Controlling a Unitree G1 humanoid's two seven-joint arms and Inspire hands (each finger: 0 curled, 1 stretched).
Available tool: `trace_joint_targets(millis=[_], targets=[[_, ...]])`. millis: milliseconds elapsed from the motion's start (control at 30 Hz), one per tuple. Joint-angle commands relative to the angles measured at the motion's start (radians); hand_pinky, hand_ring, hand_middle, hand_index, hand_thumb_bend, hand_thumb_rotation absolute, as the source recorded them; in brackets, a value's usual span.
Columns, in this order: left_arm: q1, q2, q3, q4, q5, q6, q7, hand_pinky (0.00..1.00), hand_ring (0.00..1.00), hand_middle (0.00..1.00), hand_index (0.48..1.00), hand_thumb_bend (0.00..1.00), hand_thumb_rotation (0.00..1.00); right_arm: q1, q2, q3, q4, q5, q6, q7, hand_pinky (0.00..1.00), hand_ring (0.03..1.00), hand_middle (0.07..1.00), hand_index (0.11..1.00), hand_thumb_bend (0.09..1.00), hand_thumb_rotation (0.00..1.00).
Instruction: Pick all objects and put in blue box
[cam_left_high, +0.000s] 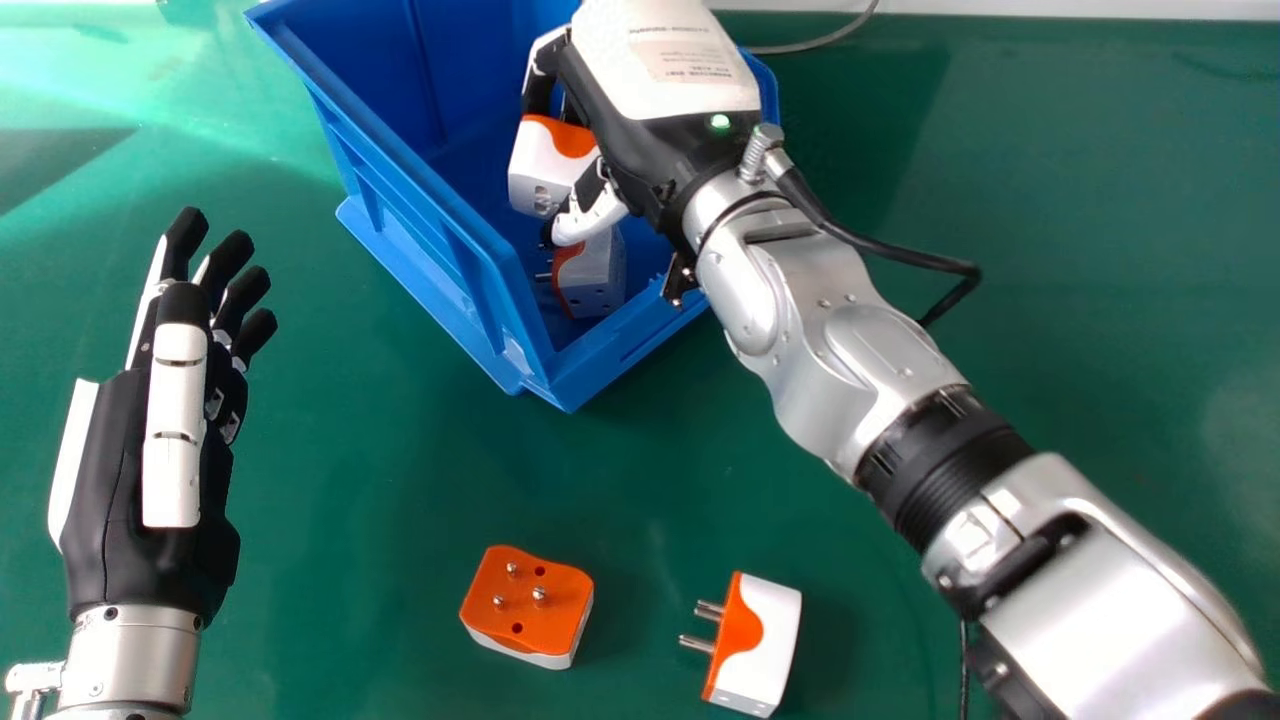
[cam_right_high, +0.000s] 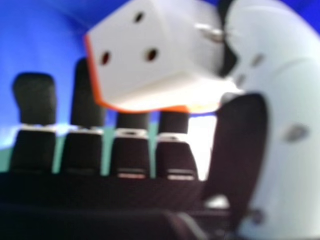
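**Right Hand Inside Blue Box, One Adapter Clamped**

Work surface: a green bench (cam_left_high: 1050, 300), glossy, with a bright reflection toward its far left corner. A pale strip (cam_left_high: 1000, 8) runs along the far edge; a grey cable (cam_left_high: 820, 42) lies there, beside the box. The blue box (cam_left_high: 420, 230) stands toward that edge, set at an angle, one corner facing the near edge.

Head view: the right hand (cam_left_high: 650, 150) is over the box interior, with the held adapter (cam_left_high: 540, 175) clamped between fingers and thumb. Below it, the boxed adapter (cam_left_high: 600, 275) sits in the box's near corner. On the bench, nearer the robot, are the upturned adapter (cam_left_high: 530, 600), orange face and pins up, and, to its right, the side-lying adapter (cam_left_high: 765, 640), pins pointing left. The left hand (cam_left_high: 110, 480) is at the left, fingers straight and slightly apart.

Right hand view: a white face of the held adapter presents three socket holes. The thumb meets its side; the fingers extend behind it, spaced apart. Blue walls surround them, and green appears between the fingers.
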Motion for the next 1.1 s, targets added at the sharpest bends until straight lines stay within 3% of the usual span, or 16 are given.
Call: trace_joint_targets(millis=[0,267,467,633,767,867,933,1067], targets=[[0.005,0.002,-0.002,-0.029,0.001,-0.009,0.0,0.93,0.94,0.95,0.966,0.49,0.94,-0.067,0.013,0.011,0.037,0.007,-0.022,-0.042,0.26,0.377,0.51,0.544,0.504,0.0],[0.011,-0.005,-0.001,-0.032,0.002,-0.013,0.01,0.93,0.94,0.95,0.968,0.49,0.94,-0.085,0.018,0.061,0.118,-0.008,-0.02,-0.049,0.29,0.393,0.527,0.513,0.507,0.0],[0.009,-0.001,0.003,-0.023,-0.005,-0.019,0.002,0.93,0.94,0.95,0.969,0.49,0.95,-0.08,0.01,0.091,0.112,-0.011,-0.013,-0.054,0.29,0.395,0.53,0.506,0.508,0.0],[0.005,0.001,0.004,-0.02,-0.002,-0.024,-0.001,0.94,0.94,0.95,0.97,0.48,0.95,-0.083,0.005,0.101,0.105,-0.007,-0.002,-0.046,0.29,0.396,0.531,0.503,0.509,0.0],[0.005,0.0,0.005,-0.018,0.008,-0.025,0.006,0.94,0.94,0.95,0.967,0.49,0.95,-0.084,-0.001,0.103,0.101,-0.006,-0.005,-0.055,0.29,0.396,0.532,0.501,0.51,0.0],[0.005,0.0,0.006,-0.018,0.008,-0.027,0.007,0.94,0.93,0.94,0.964,0.49,0.95,-0.08,-0.002,0.089,0.098,0.011,-0.013,-0.06,0.29,0.395,0.532,0.5,0.51,0.0],[0.005,0.0,0.006,-0.016,0.008,-0.029,0.009,0.94,0.93,0.94,0.962,0.49,0.95,-0.08,0.017,0.053,0.093,0.052,0.026,-0.026,0.29,0.394,0.532,0.499,0.51,0.0],[0.004,0.001,0.008,-0.015,0.001,-0.026,0.004,0.94,0.93,0.94,0.959,0.49,0.95,-0.085,0.02,0.081,0.079,0.031,0.081,-0.001,0.31,0.398,0.53,0.503,0.51,0.0]])
